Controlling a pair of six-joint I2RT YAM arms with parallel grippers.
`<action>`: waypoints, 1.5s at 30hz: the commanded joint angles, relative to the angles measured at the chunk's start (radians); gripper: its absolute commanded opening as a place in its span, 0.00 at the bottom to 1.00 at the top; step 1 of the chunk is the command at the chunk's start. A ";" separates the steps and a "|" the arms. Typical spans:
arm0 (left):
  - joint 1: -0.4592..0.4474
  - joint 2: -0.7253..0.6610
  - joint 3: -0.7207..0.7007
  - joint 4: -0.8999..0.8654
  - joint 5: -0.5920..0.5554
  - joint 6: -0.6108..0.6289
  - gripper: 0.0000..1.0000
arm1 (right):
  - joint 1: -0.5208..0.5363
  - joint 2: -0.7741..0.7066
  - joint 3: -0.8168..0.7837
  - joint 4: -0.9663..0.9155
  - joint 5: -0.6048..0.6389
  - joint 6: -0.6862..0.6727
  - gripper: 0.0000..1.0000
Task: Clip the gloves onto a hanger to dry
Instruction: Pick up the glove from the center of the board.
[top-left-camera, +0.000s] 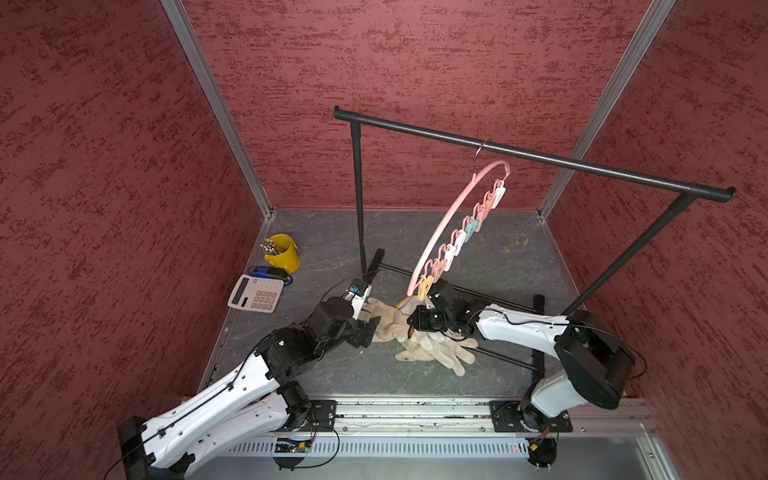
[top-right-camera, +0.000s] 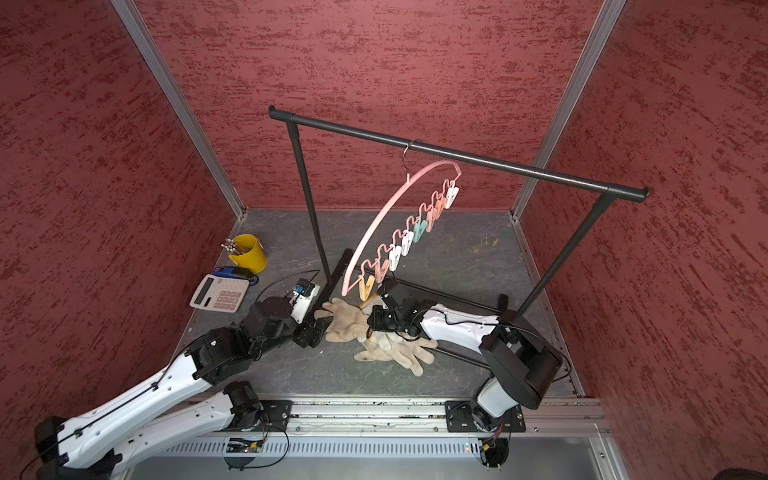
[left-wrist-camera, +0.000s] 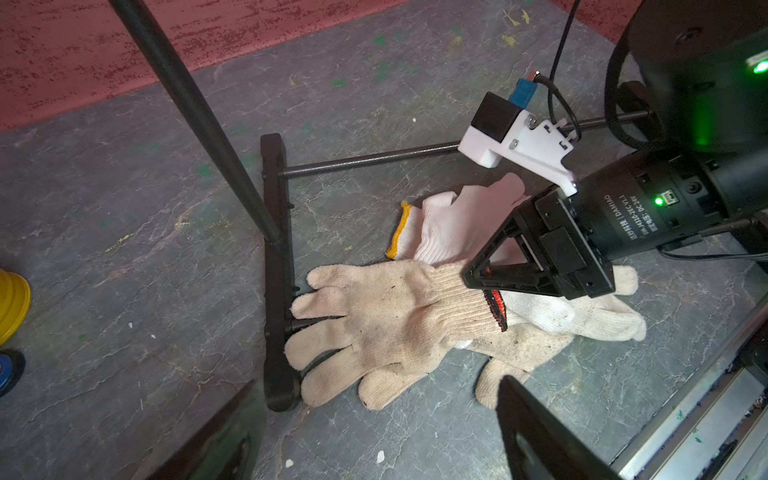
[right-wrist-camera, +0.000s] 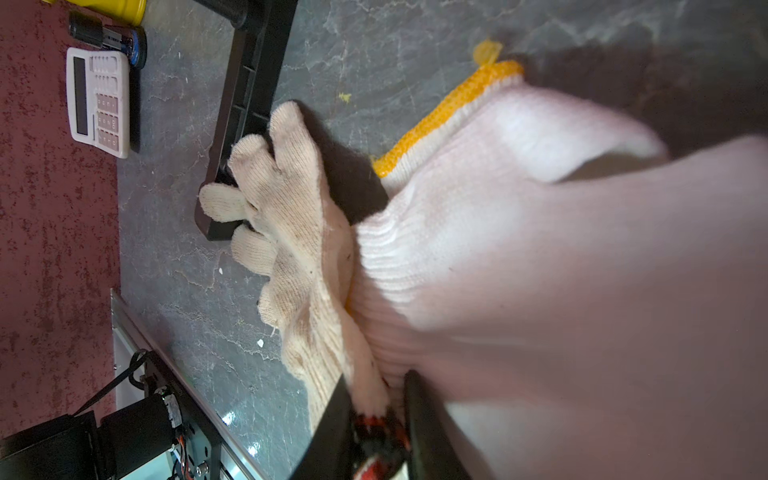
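Observation:
Several gloves lie heaped on the grey floor in both top views. A cream glove (top-left-camera: 388, 324) (left-wrist-camera: 386, 320) lies on top, its fingers over the rack's foot. Under it lies a white glove (left-wrist-camera: 457, 224) (right-wrist-camera: 519, 232) with yellow cuff edging. My right gripper (top-left-camera: 415, 328) (right-wrist-camera: 374, 399) is closing on the cream glove's red-black cuff (right-wrist-camera: 376, 432) (left-wrist-camera: 495, 307). My left gripper (top-left-camera: 370, 332) (left-wrist-camera: 374, 432) stands open just short of the cream glove's fingertips, holding nothing. The pink hanger (top-left-camera: 441, 227) (top-right-camera: 376, 218) hangs from the rack bar, and its clothespins (top-left-camera: 459, 241) hold nothing.
The black garment rack (top-left-camera: 540, 158) spans the back, and its foot (left-wrist-camera: 276, 266) and floor rods run beside and under the gloves. A yellow bucket (top-left-camera: 282, 253), a calculator (top-left-camera: 257, 293) and a blue-black object sit at the far left. Red walls close in three sides.

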 joint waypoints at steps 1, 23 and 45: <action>-0.015 -0.031 -0.023 0.066 0.011 0.044 0.82 | 0.005 -0.034 0.040 0.015 0.021 0.007 0.17; -0.413 0.077 -0.174 0.625 -0.280 0.255 0.69 | -0.108 -0.351 -0.042 0.164 -0.274 0.523 0.03; -0.353 0.157 -0.203 0.755 -0.325 0.262 0.47 | -0.107 -0.369 -0.072 0.414 -0.382 0.732 0.02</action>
